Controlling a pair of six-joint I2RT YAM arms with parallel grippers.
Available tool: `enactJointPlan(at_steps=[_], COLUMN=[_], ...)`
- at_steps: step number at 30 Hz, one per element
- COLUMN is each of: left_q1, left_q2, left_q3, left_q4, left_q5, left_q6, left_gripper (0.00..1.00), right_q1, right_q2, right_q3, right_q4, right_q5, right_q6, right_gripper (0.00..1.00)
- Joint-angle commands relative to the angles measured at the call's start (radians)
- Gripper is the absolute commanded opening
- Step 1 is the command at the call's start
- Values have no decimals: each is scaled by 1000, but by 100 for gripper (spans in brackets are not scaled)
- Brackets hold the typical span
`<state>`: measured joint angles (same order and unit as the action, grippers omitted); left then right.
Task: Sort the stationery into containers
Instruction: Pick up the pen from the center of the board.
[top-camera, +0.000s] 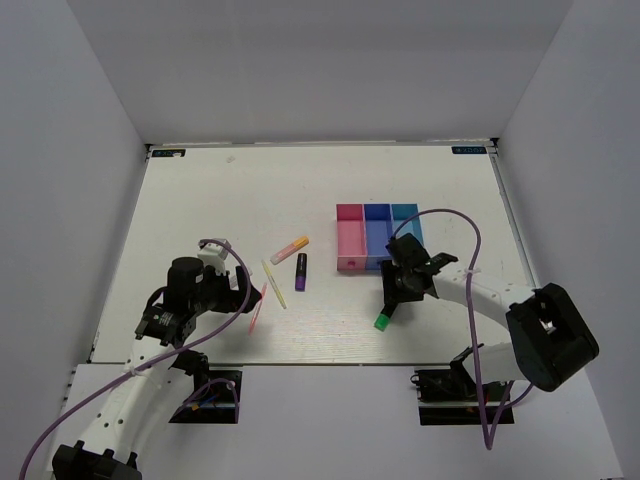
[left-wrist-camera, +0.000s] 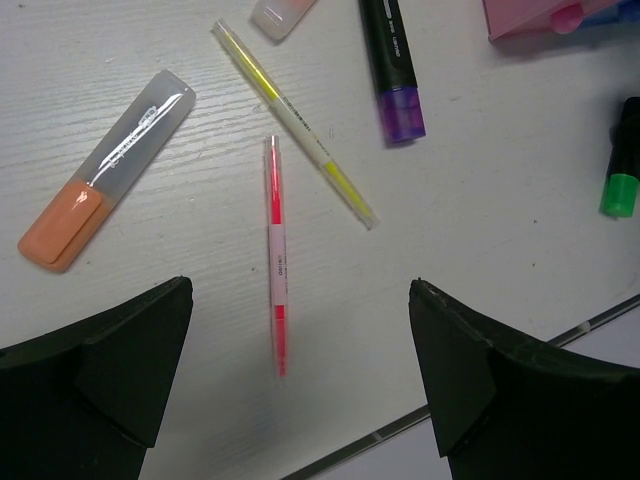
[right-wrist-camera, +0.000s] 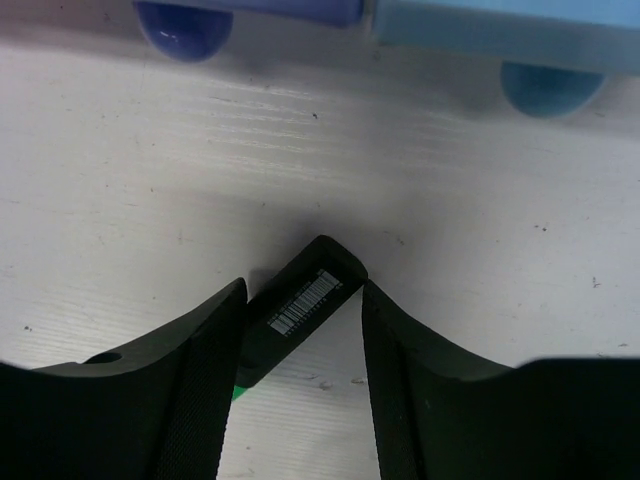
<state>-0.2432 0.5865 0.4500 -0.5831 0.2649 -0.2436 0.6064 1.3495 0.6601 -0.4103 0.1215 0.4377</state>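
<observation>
My right gripper (top-camera: 393, 300) (right-wrist-camera: 302, 286) is part open around the green highlighter (top-camera: 382, 322) (right-wrist-camera: 300, 300), whose black body sits slantwise between the fingers, low over the table in front of the bins. The pink (top-camera: 351, 238), dark blue (top-camera: 377, 238) and light blue (top-camera: 405, 228) containers stand in a row. My left gripper (top-camera: 240, 298) (left-wrist-camera: 300, 290) is open over the pink-red pen (left-wrist-camera: 276, 260) (top-camera: 258, 308). Beyond it lie the yellow pen (left-wrist-camera: 300, 130) (top-camera: 274, 283), the purple highlighter (left-wrist-camera: 395, 70) (top-camera: 301, 272) and the orange-pink highlighter (top-camera: 290, 249) (left-wrist-camera: 280, 14).
An orange marker with a clear cap (left-wrist-camera: 100, 170) lies left of the pink-red pen, hidden under my left arm in the top view. The table's near edge (left-wrist-camera: 400, 425) runs just behind the left gripper. White walls enclose the table.
</observation>
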Motion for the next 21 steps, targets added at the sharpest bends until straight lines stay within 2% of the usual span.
enactJointPlan(at_steps=[1, 9, 10, 14, 18, 21], left_q1=[8, 5, 5, 5, 7, 5], left_q2=[-8, -14, -14, -16, -11, -14], left_q3=[33, 35, 35, 35, 35, 35], left_q4=[-1, -1, 0, -3, 2, -1], left_q5=[19, 19, 20, 20, 23, 20], left_q6=[13, 15, 15, 13, 13, 15], left_gripper=[99, 99, 99, 99, 99, 99], right_q1=[15, 59, 65, 90, 105, 113], right_q2=[2, 62, 66, 56, 71, 91], right_q3=[-14, -19, -20, -33, -36, -21], right_q4=[39, 82, 87, 116, 120, 94], right_q5=[50, -49, -59, -89, -79, -77], right_q6=[3, -25, -24, -48, -68, -85], right_gripper=[53, 54, 58, 63, 63, 59])
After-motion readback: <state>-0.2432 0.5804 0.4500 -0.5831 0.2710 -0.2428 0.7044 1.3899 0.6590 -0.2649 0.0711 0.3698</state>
